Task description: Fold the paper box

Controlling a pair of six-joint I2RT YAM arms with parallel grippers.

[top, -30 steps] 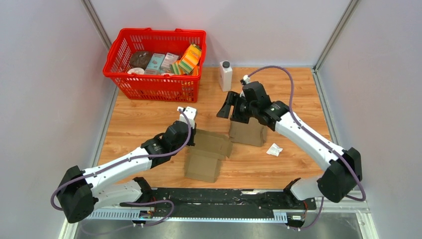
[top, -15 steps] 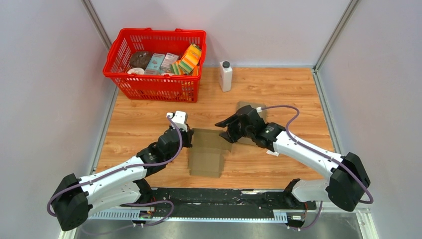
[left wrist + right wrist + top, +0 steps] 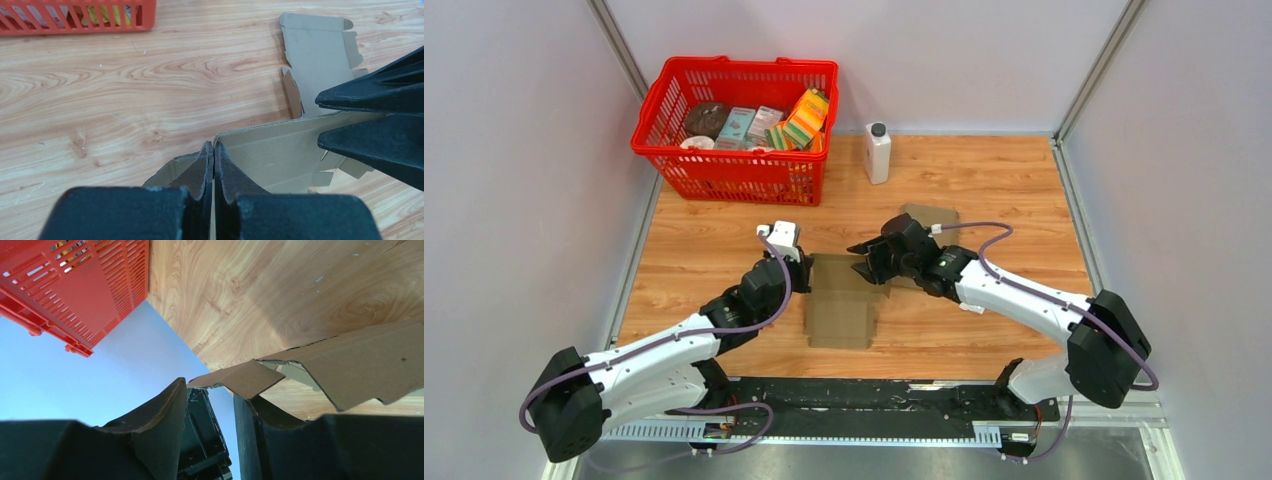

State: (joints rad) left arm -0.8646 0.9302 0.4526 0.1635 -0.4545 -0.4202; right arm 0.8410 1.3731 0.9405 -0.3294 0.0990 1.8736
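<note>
Left gripper, pressed together, pinches an edge of the paper box, nearward of the red basket. Both wrist views show the right gripper spread astride a flap.

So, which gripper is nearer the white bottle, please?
The right. The right gripper sits in front of the white bottle, by the paper box; the left gripper is further left.

From above, left arm hides the box at its left edge, right arm covers part of the far cardboard sheet; basket package labels unreadably small.
</note>
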